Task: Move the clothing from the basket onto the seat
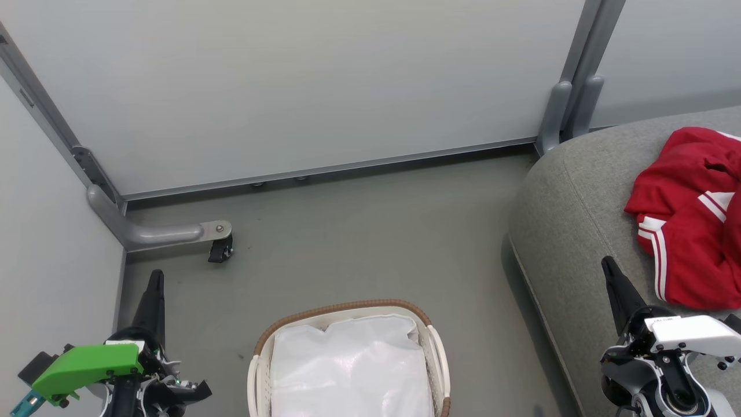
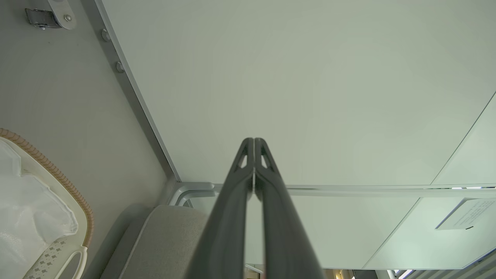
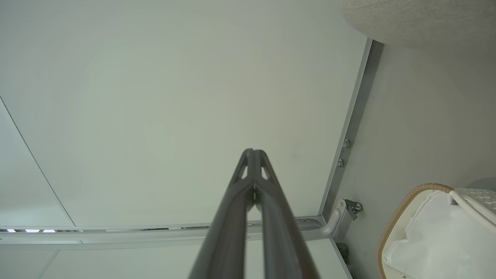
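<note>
Starting left of the basket [image 1: 341, 306]: the left gripper [image 1: 156, 278] hangs over the grey floor [image 1: 370, 231]. Its two dark fingers are pressed flat together with nothing between them (the left wrist view shows the tips meeting against the pale wall panel [image 2: 310, 77]). Past the basket's far left corner, a little black caster [image 1: 220, 251] sits under a metal bracket at the foot of that panel.

The basket itself stands on the floor, brown woven rim on top, with the crumpled white liner [image 1: 353, 365] showing inside.

Right of the basket, across a strip of floor, is the seat [image 1: 570, 231], a big rounded grey cushion. The clothing [image 1: 686, 231] lies bunched on top of it, bright red with white stripes, well apart from the basket and running off the edge of the head view.

The right gripper [image 1: 608, 266] is over the seat's near part, just beside the clothing's lower edge; I can't tell if it touches the fabric. Its fingers are squeezed together too, pinching nothing, as the right wrist view shows.
</note>
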`<state>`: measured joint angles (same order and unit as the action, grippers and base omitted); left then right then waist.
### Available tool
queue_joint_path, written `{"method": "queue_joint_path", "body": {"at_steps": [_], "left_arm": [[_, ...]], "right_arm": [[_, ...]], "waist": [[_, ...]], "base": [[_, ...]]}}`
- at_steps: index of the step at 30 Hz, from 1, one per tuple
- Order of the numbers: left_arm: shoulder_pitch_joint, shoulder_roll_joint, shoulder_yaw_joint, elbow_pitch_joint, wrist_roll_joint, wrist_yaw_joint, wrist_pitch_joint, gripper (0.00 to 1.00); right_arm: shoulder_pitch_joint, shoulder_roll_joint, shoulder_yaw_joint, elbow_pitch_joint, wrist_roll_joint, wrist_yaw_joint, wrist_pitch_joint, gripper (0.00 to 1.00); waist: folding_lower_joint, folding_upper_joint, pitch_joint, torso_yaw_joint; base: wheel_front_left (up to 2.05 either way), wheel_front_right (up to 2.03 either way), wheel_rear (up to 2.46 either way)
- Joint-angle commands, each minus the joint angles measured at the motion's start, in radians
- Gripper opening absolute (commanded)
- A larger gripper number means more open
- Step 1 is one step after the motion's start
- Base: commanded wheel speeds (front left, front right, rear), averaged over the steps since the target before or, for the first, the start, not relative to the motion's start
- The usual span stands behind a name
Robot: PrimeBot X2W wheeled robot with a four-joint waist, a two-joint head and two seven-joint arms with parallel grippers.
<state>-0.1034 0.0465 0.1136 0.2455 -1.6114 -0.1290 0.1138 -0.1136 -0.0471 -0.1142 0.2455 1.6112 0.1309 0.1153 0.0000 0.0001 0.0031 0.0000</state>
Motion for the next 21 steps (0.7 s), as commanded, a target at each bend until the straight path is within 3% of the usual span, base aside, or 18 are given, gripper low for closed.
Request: {"method": "queue_joint_path", "body": {"at_steps": [1, 21], "left_arm": [[-0.01, 0.007, 0.002, -0.002, -0.003, -0.005, 0.004, 0.0], [-0.01, 0.007, 0.002, -0.002, -0.003, -0.005, 0.004, 0.0]], "right_arm": [[0.011, -0.006, -0.002, -0.004, 0.003, 0.0, 0.002, 0.0], [0.011, -0.006, -0.001, -0.004, 0.003, 0.0, 0.001, 0.0]], "waist": [[0.0, -0.0001, 0.0, 0.0], [0.0, -0.0001, 0.0, 0.0]], "base": [[0.0, 0.0, 0.0], [0.0, 0.0, 0.0]]}}
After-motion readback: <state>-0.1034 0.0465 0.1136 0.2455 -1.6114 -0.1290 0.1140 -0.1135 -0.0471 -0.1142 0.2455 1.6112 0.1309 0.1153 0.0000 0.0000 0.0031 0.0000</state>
